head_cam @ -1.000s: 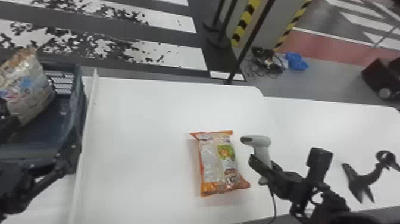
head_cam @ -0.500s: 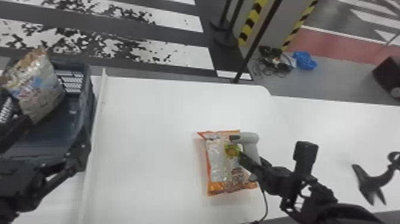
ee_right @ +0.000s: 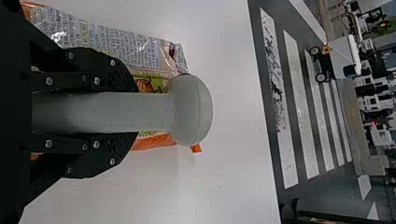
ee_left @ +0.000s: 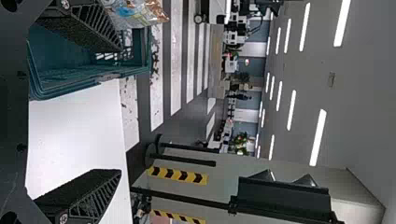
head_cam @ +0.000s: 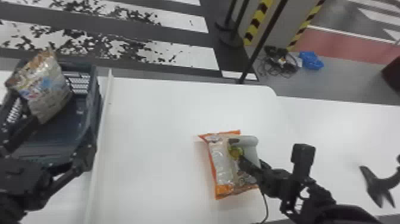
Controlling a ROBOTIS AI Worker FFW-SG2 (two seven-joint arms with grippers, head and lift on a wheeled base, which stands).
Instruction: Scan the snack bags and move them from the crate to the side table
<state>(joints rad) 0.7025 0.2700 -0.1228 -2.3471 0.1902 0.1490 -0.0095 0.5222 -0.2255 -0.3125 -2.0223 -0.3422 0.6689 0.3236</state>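
Beyond the smooth white tabletop (head_cam: 154, 119), the dark grey floor (head_cam: 184, 35) is crossed by white stripes broken by ragged black patches. The jaws of the right gripper (head_cam: 253, 164) are closed around the straight handle of a pale grey, matte plastic scanner (head_cam: 251, 146), which is gripped from both sides. Its rounded head is turned toward the robot's left, with a dark window at that end, and a thin dark cable (head_cam: 265, 205) is seen below the handle. Part of an orange-edged, glossy film snack bag (head_cam: 220, 169) is covered from view by the scanner. The bag is laid flat on the tabletop, its long axis run from far to near and its near end slanted slightly toward the robot's right; its film is wrinkled and its ends are crimped. The jaws of the left gripper (head_cam: 62, 134) are spread wide at a dark blue, slotted plastic crate (head_cam: 93, 89). In the crate, a bulging, creased silver-and-tan snack bag (head_cam: 49, 89) is stood upright at a lean. At the far right, a black, curved, pronged object (head_cam: 378, 186) is set on a white surface.
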